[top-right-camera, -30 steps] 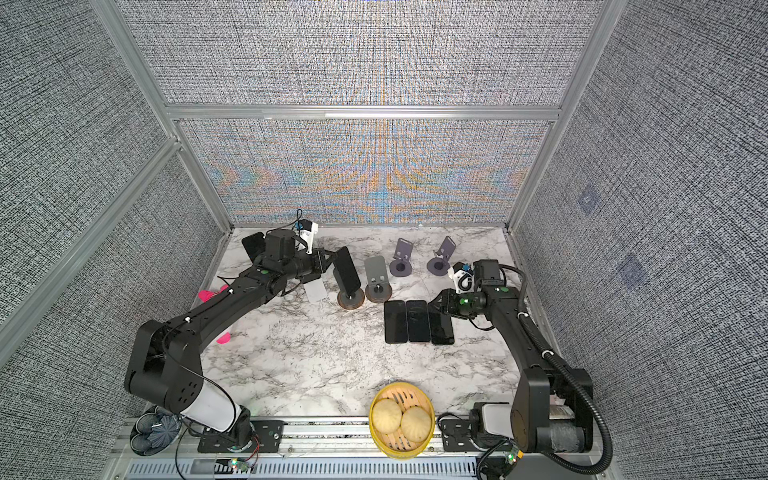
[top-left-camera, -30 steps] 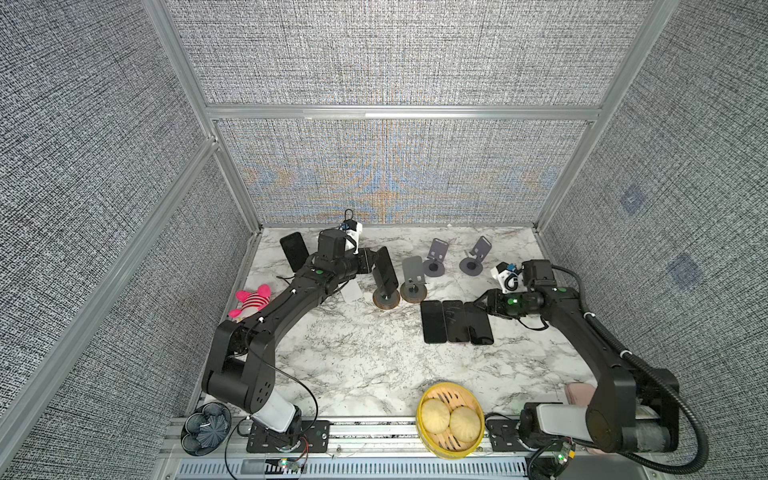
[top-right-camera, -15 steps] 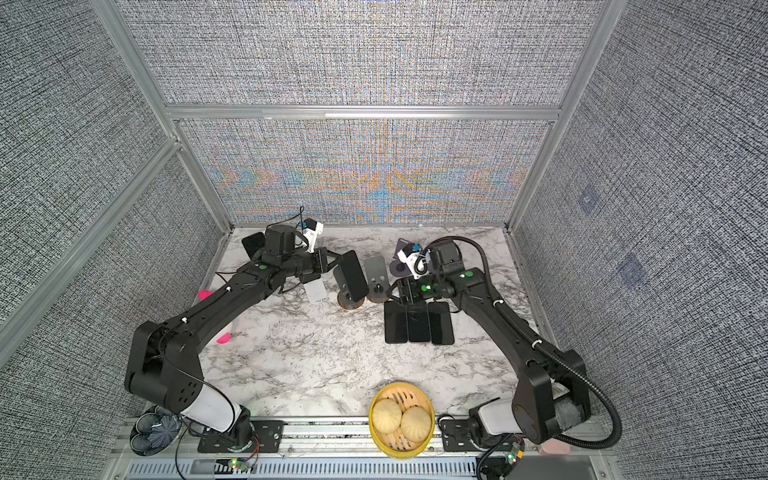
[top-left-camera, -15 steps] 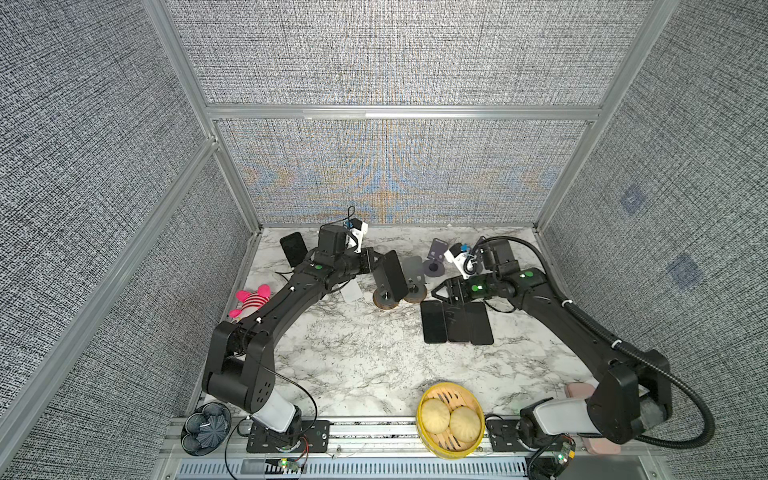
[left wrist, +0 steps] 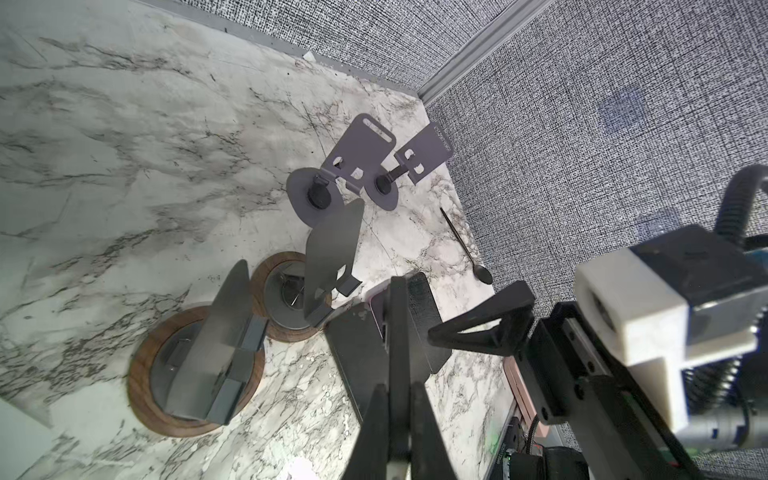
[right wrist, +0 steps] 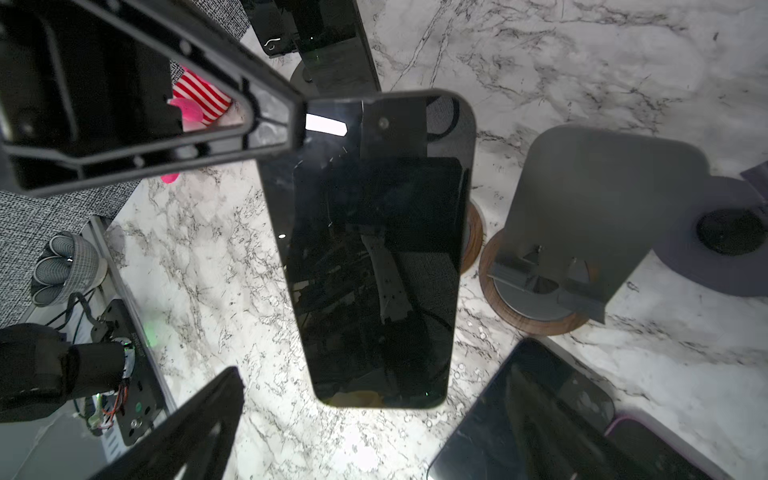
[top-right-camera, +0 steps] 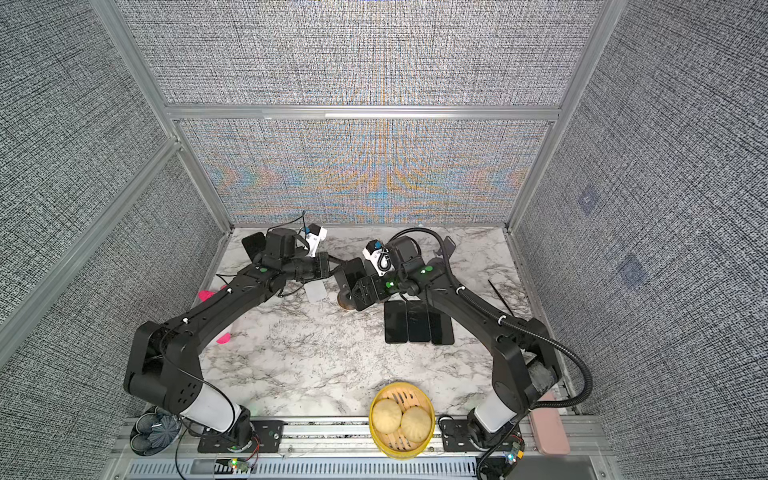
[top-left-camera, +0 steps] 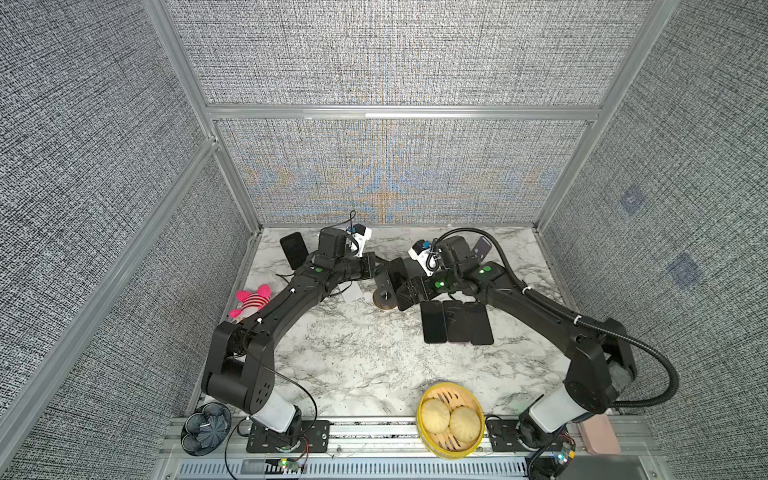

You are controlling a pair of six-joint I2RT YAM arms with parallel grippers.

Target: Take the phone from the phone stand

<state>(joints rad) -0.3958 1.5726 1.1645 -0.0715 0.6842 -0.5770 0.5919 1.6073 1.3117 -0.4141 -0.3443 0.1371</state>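
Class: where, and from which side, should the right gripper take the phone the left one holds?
Likely the free end of the phone, jaws on the two long side edges, coming from the screen side, opposite the left gripper, which pinches the other end: a thin slab.

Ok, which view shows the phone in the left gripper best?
The right wrist view: the phone faces the camera, large and nearly whole. The left wrist view shows it edge-on in the left gripper. In both top views it is small and half hidden.
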